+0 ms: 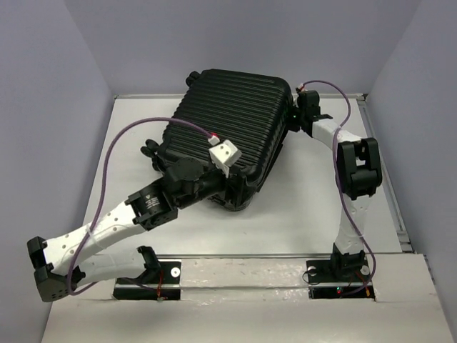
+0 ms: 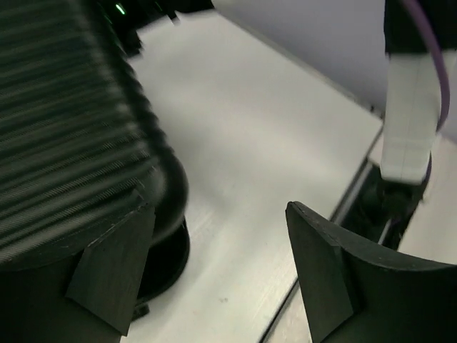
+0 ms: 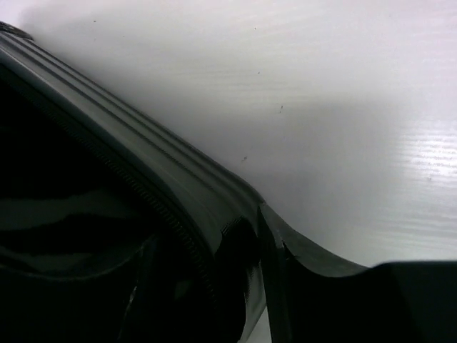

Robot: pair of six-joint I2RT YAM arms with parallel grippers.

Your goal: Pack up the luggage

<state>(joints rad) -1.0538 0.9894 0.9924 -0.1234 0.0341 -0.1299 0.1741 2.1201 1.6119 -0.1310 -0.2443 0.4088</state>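
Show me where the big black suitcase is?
From above, the suitcase lies centre-back on the table, the left hand at its near corner and the right hand at its right edge.

The luggage (image 1: 228, 128) is a large black hard-shell case with horizontal ribs. It lies flat on the table (image 1: 300, 221) with one ribbed shell facing up, turned askew to the edges. It sits toward the far edge, roughly midway across (small black wheels (image 1: 150, 150) jut from its left side).
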